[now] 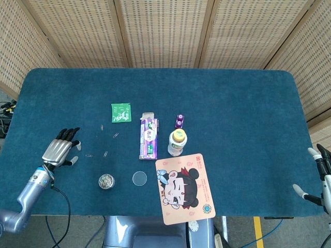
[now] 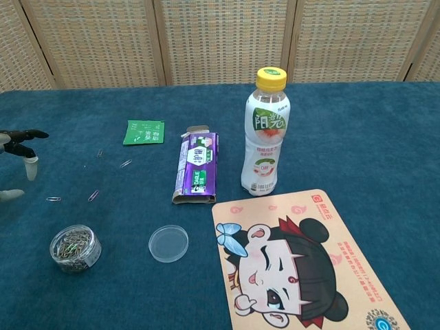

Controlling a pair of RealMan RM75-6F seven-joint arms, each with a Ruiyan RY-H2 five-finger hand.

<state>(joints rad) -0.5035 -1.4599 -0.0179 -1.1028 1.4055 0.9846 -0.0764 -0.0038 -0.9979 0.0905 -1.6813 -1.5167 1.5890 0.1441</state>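
Note:
My left hand point(image 1: 59, 150) hovers over the left side of the blue table point(image 1: 238, 103), fingers spread and holding nothing; the chest view shows only its fingertips point(image 2: 19, 140) at the left edge. A loose paper clip point(image 1: 89, 154) lies just right of it, with a gap between. More clips point(image 1: 105, 153) lie further right. A small clear jar of paper clips point(image 1: 106, 181) stands below them, with its round lid point(image 1: 139, 178) lying beside it. My right hand point(image 1: 319, 173) hangs off the table's right edge, fingers apart and empty.
A purple toothpaste box point(image 1: 149, 136) lies at mid table, next to an upright yellow-capped bottle point(image 1: 177, 142). A green sachet point(image 1: 121, 112) and a small purple item point(image 1: 179, 121) lie behind. A cartoon mat point(image 1: 185, 187) overhangs the front edge.

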